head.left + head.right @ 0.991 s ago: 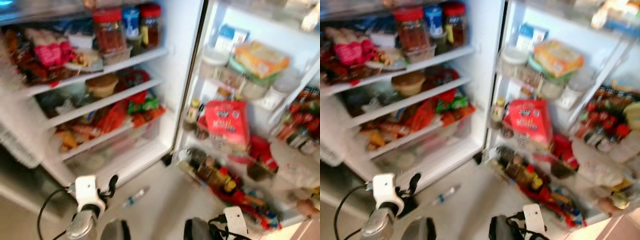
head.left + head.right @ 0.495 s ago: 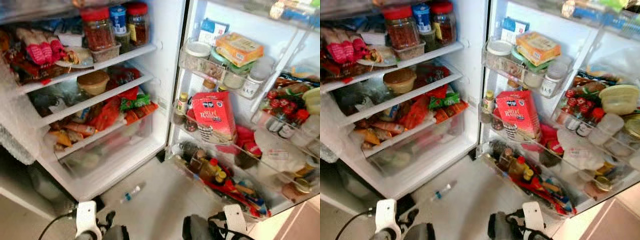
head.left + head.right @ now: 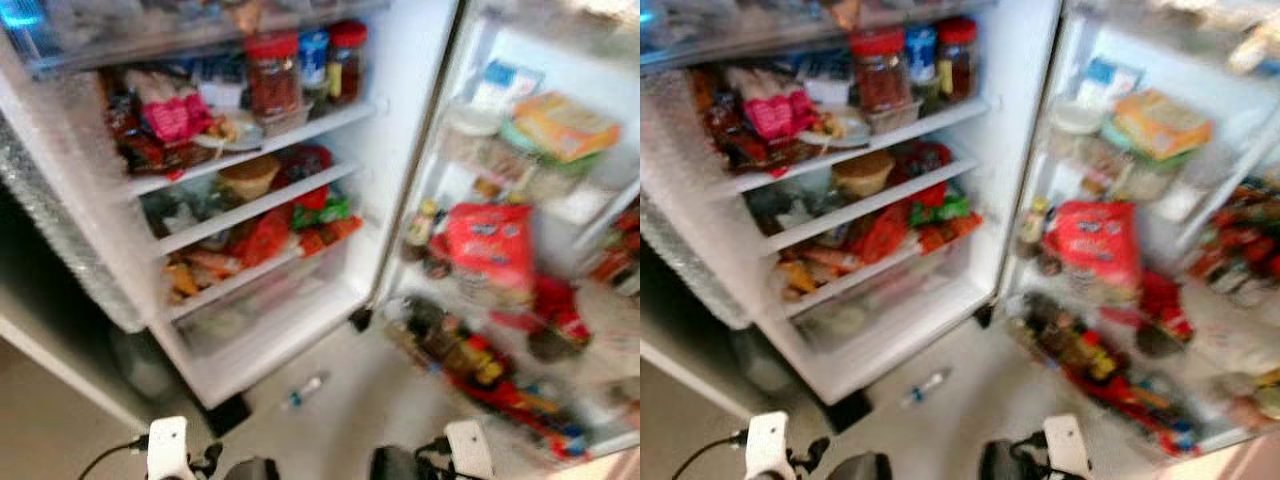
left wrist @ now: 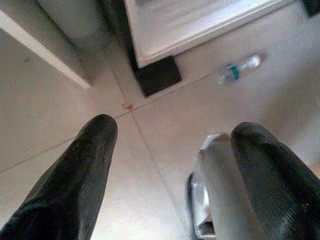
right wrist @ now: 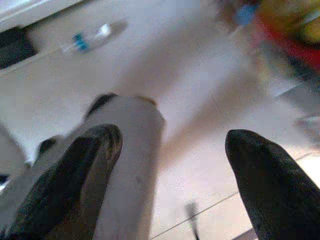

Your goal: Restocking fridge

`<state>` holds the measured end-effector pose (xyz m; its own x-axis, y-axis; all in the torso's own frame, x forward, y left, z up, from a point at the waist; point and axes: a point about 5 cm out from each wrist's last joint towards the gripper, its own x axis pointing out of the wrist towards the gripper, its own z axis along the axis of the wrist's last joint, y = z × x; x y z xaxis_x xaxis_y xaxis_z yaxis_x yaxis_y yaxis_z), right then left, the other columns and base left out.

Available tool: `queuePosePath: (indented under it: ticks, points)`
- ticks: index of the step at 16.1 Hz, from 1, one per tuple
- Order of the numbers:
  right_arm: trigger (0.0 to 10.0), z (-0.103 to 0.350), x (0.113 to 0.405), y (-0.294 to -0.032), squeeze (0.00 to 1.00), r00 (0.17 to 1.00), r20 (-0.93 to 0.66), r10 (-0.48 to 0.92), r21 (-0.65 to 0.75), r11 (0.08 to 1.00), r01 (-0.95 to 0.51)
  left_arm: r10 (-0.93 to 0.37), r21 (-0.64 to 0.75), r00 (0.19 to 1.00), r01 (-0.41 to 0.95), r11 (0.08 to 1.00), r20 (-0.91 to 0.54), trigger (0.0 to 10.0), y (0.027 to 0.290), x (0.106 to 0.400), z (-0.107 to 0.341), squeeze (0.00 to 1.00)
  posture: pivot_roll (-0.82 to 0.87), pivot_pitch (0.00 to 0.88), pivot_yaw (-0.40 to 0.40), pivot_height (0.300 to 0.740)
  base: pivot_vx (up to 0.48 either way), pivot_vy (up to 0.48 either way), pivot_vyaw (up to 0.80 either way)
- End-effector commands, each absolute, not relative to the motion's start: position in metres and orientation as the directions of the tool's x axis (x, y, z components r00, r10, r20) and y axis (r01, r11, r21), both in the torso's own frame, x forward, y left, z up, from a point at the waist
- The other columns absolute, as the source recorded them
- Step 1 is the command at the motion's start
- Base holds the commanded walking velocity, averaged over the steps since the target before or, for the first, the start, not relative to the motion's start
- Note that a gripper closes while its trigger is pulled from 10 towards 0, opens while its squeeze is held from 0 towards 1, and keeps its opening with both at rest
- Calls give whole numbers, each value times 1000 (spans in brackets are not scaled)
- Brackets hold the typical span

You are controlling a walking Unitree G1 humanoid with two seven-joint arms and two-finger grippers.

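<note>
Black rubber fingers on my left gripper (image 4: 170,170) stand wide apart with nothing between them, pointing down at the tiled floor (image 4: 60,115); my right gripper (image 5: 172,175) is spread just as wide and just as empty, hanging low beside the robot's own pale left arm. I read both arms as still moving down low because there is nothing in hand yet to stock. Out past the fingers, a small clear bottle with a blue label (image 4: 239,69) lies on its side on the floor, near the foot of the fridge (image 3: 420,130) and well apart from either gripper; I would guess it is the thing to put away, though I cannot be sure, and reaching it would call for a deep bend. Beyond it, the fridge door stands open, so the shelves are reachable. The main compartment is packed: red-lidded jars (image 3: 272,75) sit on an upper shelf with a blue-capped jar between them, a tan bowl (image 3: 249,176) sits on the shelf below, and red and green packets (image 3: 300,220) crowd the shelf above the clear bottom drawer (image 3: 260,305). On the open door (image 3: 1200,230), the racks hold a red bag (image 3: 1093,245), a yellow-orange box (image 3: 1160,122) above it, and bottles in the lowest rack. The head views are blurred, so finer labels are beyond me.
</note>
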<state>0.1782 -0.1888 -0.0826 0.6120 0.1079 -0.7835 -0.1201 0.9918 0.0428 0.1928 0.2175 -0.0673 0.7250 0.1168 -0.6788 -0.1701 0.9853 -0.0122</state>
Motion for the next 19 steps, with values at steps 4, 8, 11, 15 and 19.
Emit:
queuePosePath:
  ticks: [4,8,11,15,19]
  points:
    - [10000,-92,159,-190,0,549,-829,107,57,992,-109,132,5,675,-188,982,-726,10000,221,177,-76,0,-102,87,-20,632,0,480,0]
    - [10000,-92,159,-190,0,550,-828,106,57,993,-107,140,8,646,-203,979,-751,10000,223,168,-81,0,-102,97,-23,632,0,120,0]
    - [10000,-91,160,-190,0,551,-828,105,58,993,-104,148,13,626,-215,977,-766,10000,224,162,-84,0,-102,104,-25,632,0,117,0]
    - [10000,-91,161,-189,0,565,-818,110,69,993,-94,157,21,605,-225,974,-781,10000,223,159,-86,0,-102,111,-22,632,0,0,0]
    - [10000,-91,161,-188,0,562,-819,116,79,993,-89,159,23,591,-231,973,-791,10000,226,149,-89,0,-99,109,-20,701,0,0,0]
